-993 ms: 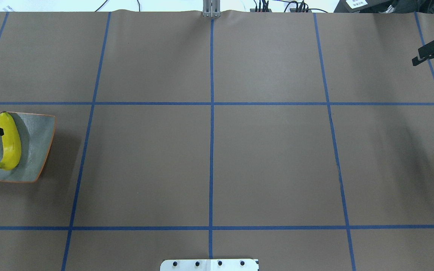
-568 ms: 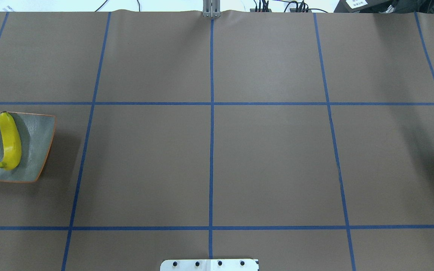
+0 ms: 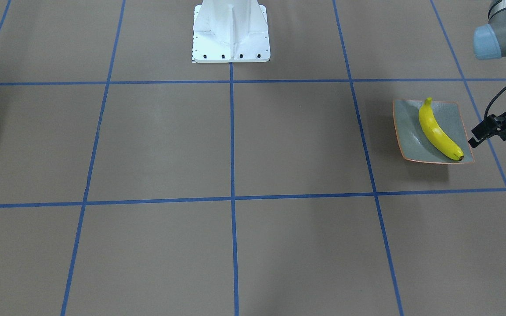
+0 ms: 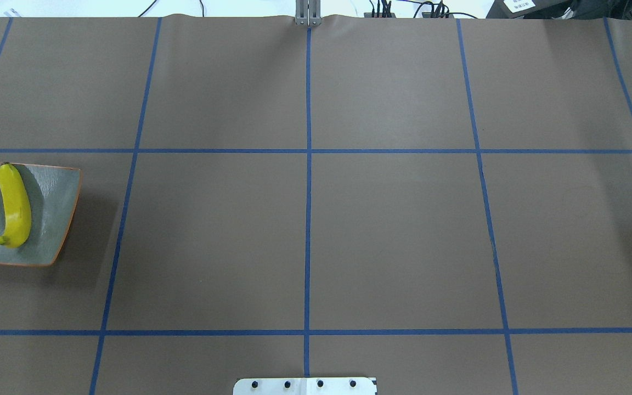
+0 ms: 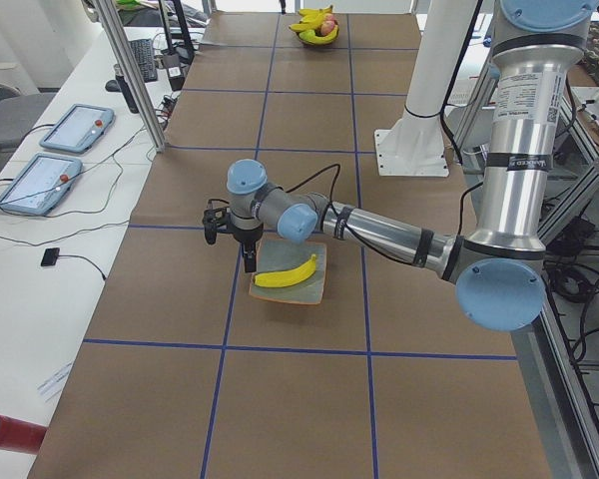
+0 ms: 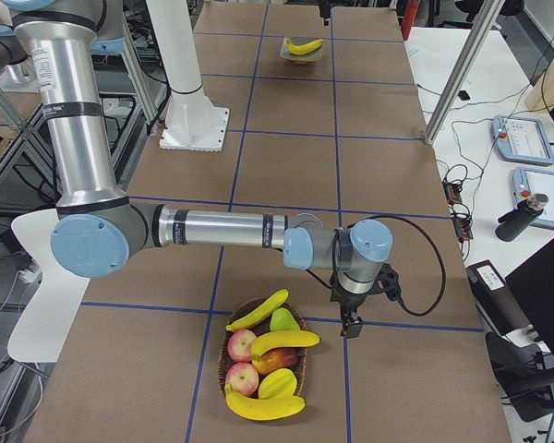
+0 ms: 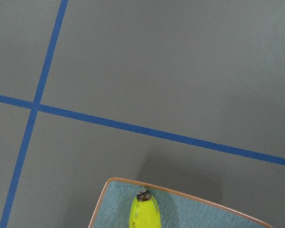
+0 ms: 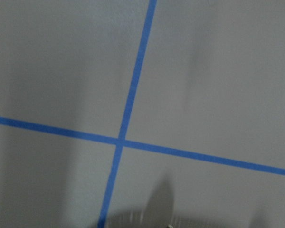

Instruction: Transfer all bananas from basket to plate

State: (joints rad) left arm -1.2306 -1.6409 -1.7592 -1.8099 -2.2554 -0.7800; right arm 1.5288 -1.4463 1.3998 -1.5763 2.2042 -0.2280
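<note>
Left fingers (image 3: 476, 138) have left the plate (image 4: 66, 219), one banana (image 4: 14, 206) on it; they, like the right fingers (image 6: 351, 326), are open. Bananas (image 6: 284, 341) in the basket (image 6: 223, 358) lie among apples (image 6: 243, 346): a clumsy grab could spill fruit.

One glossy yellow banana (image 4: 14, 206) lies flat on the plate (image 4: 52, 219), a square grey-green dish with a thin orange rim at the table's left end. Its dark tip points away from the robot and its stem points toward it. Three more bananas (image 6: 284, 341) lie in the wicker basket (image 6: 223, 360) at the right end — one resting across its rim.
</note>
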